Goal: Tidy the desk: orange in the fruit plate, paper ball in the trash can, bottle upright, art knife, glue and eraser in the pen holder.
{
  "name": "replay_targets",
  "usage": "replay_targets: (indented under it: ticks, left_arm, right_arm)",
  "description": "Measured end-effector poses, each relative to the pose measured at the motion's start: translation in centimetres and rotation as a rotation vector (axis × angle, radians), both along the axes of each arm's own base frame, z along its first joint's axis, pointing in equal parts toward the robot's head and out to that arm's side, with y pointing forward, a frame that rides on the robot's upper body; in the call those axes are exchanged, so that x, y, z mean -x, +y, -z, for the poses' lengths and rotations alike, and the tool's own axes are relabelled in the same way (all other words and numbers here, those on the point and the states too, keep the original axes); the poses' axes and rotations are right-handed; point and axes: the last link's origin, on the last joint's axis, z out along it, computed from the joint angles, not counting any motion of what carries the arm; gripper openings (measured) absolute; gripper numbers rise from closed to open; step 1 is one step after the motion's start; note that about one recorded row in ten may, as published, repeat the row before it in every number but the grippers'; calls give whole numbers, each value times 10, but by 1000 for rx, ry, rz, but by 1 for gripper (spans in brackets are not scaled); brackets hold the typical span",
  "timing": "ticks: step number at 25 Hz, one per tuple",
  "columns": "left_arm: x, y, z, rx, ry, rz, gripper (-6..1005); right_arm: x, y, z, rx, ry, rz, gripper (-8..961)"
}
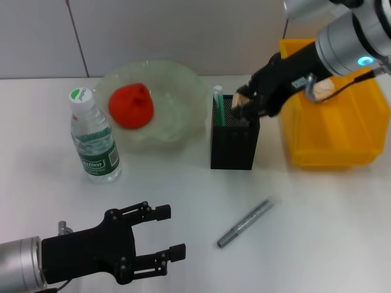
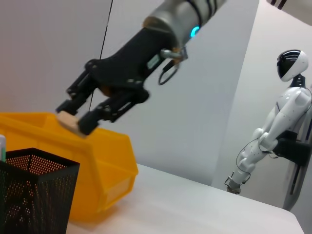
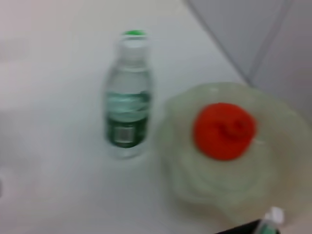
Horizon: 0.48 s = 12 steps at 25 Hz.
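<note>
Nearest on the white worktop (image 1: 317,232), the left claw (image 1: 160,235) hovers with fingers spread, grasping nothing. Beyond it lies the art knife (image 1: 245,223). Farther back, the bottle (image 1: 93,138) stands upright beside the fruit plate (image 1: 189,91) holding the orange (image 1: 131,105). Over the pen holder (image 1: 234,141), which holds the glue (image 1: 218,104), the right claw (image 1: 239,104) pinches the eraser (image 2: 68,121). Behind stands the trash can (image 1: 333,131), then a pale wall (image 1: 153,30).

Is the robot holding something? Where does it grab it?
The right tool pinches the eraser by its end, above the pen holder. The left tool holds nothing.
</note>
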Motion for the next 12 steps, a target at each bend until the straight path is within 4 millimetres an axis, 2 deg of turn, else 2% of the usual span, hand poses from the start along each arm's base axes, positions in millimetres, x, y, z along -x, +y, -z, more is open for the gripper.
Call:
replay_targets:
  ticks: [7,12]
  left_arm:
    - [-2,0,0,6,-4,10,749]
    - [-2,0,0,6,-3,13,748]
  right_arm:
    - [-10,18,13,-101,-19,110,409]
    - [-14,19,21,-100,-31,126,409]
